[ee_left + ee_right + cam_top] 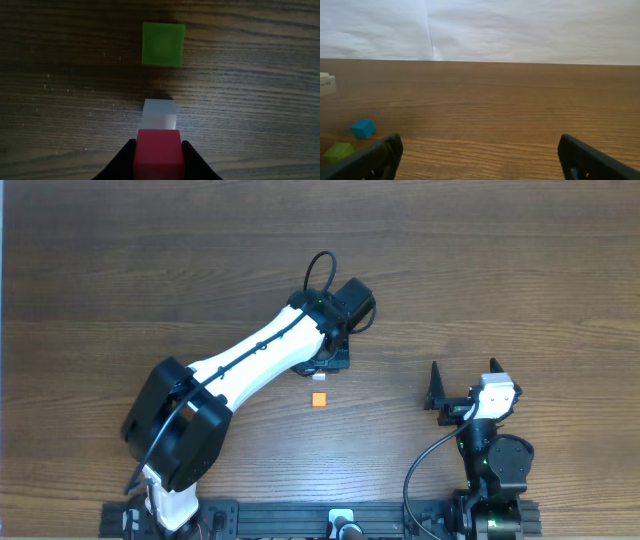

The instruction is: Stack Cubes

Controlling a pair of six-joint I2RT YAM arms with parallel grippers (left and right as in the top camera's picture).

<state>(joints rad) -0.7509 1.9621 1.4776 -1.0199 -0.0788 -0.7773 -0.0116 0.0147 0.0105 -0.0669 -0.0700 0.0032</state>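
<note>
Two cubes lie ahead of my left gripper (158, 149), whose fingers are clamped on the side faces of a red cube (157, 156). In the wrist view a pale cube (160, 114) sits just past the red one's far edge, on the same line. The green cube (163, 43) rests farther along that line, apart from the pale one. I cannot tell whether the red cube is lifted or still on the table (520, 260), nor whether it touches the pale cube. I judge the pale cube to be the base. The coming move then turns on carrying the red cube a short way straight forward, until it is over the pale top. A cube has no long axis, so what counts is how the faces line up. The pale cube's edges run square with the red cube's, so I see no need to twist the wrist. The green cube is turned very slightly off that line. From above, an orange cube (319, 400) lies near this gripper, on the side toward the arm bases. My right gripper (465, 380) sits well off with its fingers spread and nothing between them, so the left arm is plainly nearer.
</note>
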